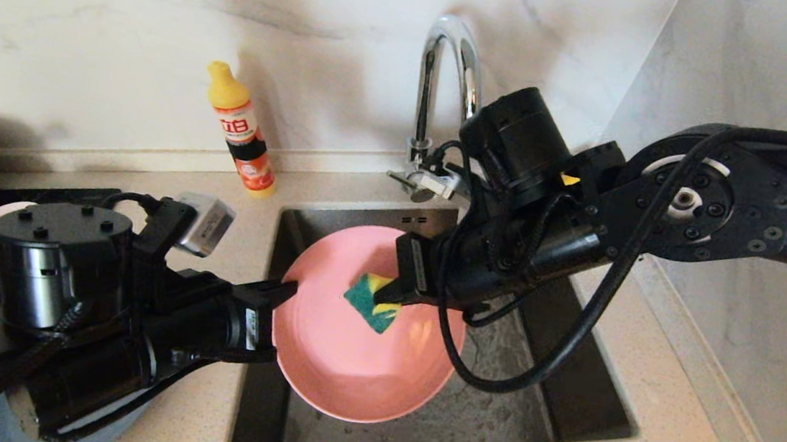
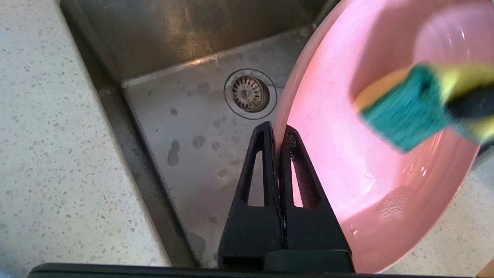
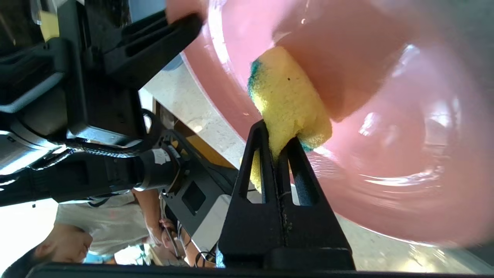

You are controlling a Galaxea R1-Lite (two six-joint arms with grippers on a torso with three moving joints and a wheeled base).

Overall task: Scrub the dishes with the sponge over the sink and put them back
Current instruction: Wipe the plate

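Sponge (image 1: 373, 301) inside plate (image 1: 351, 361) rim

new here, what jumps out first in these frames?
The salmon-pink plate, held tilted over the sink, dominates the middle of the head view. The left pincer clamps its rim from the left, while the right pincer presses the yellow-green sponge against its inner face. Behind stand the chrome tap and an orange dish-soap bottle.
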